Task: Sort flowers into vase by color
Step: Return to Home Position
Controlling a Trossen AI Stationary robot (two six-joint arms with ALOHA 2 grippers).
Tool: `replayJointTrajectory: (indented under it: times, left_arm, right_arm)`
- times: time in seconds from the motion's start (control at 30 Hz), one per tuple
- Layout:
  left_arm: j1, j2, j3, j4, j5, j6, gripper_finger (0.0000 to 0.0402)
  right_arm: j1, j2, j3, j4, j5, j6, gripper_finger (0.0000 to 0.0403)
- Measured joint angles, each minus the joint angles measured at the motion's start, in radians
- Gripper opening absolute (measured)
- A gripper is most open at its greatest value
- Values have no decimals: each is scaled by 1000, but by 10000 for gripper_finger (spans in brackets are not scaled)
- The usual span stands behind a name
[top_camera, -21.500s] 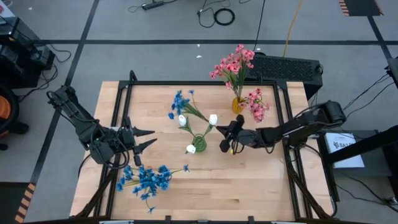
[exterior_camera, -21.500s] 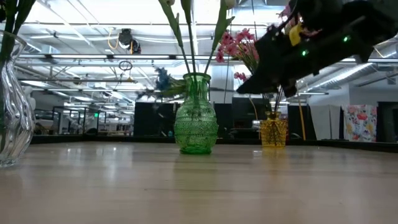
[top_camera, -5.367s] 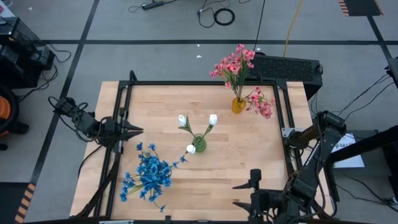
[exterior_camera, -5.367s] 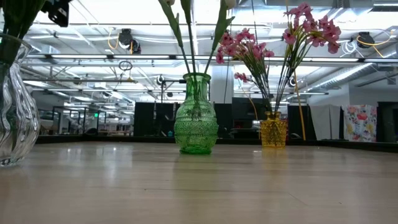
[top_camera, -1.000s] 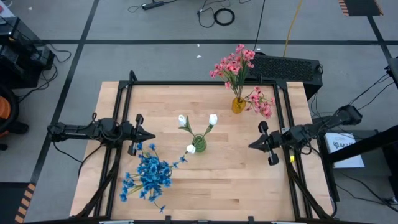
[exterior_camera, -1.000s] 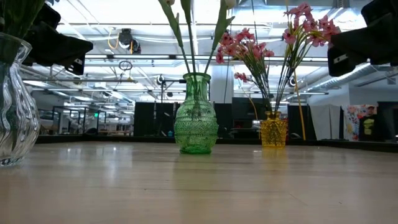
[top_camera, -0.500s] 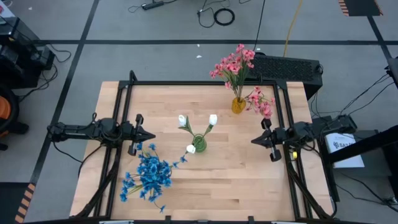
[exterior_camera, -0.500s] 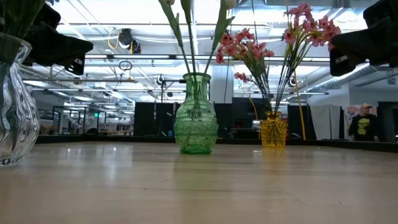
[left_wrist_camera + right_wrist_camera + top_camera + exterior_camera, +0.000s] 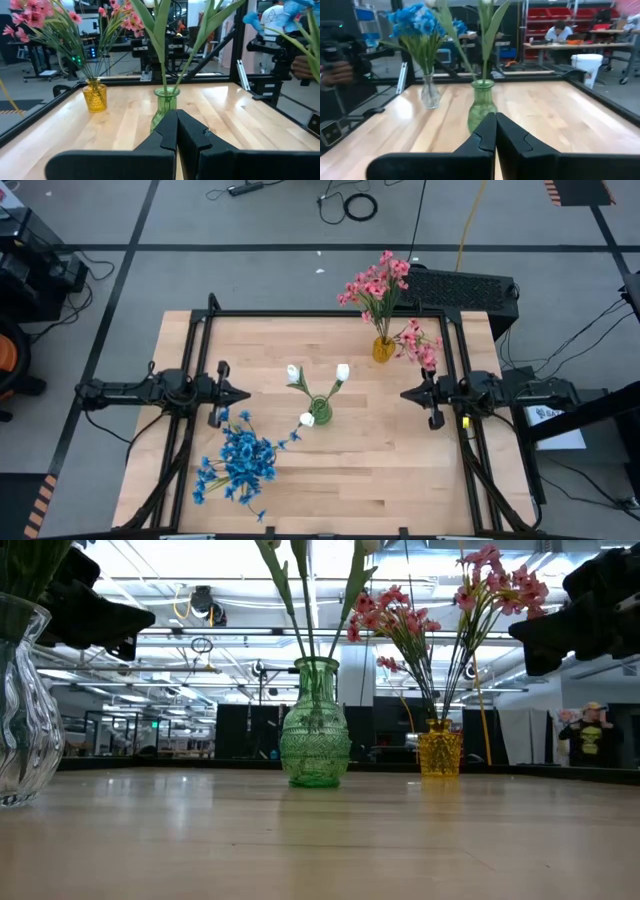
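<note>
The blue flowers (image 9: 240, 460) stand bunched in a clear vase (image 9: 430, 95) on the left part of the wooden table (image 9: 380, 470), toward the lower edge in the high view, their heads spreading wide above it. In the middle of the table is a green vase (image 9: 315, 730) holding the white buds (image 9: 343, 371), three of them fanning apart on long green stems. Farther back and right of centre, a yellow vase (image 9: 440, 750) holds the pink flowers (image 9: 375, 282), with one tall spray reaching out past the table's far rim and a lower one leaning to the right. The left gripper (image 9: 243, 395) hangs over the left side of the table, just beside the blue bunch and pointing toward the green vase. Its wrist view shows the two dark fingers (image 9: 167, 132) pressed flat together with nothing between them. The right gripper (image 9: 405, 394) hangs over the right side, level with the left one and facing it across the green vase, near the lower pink spray. Its fingers (image 9: 487, 131) likewise meet along their length and carry nothing. Both arms lie stretched in from the table's side edges (in the low view they show as dark shapes high at either side, well above the tabletop). A person (image 9: 595, 735) stands in the room beyond the table.
</note>
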Motion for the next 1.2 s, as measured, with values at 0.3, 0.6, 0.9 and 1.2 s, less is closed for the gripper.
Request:
replayJointTrajectory:
  times: [0.3,0.6,0.9,1.2]
  left_arm:
    - [30,0,0,-2,-6,17,2]
    - [31,17,0,-1,0,14,1]
    - [25,34,0,3,14,2,1]
    - [-16,31,0,4,20,-1,0]
  right_arm:
    - [2,10,0,-3,-20,-15,0]
    - [3,10,0,-3,-21,-21,0]
    - [3,10,0,-3,-21,-12,0]
    - [3,10,0,-3,-21,-11,0]
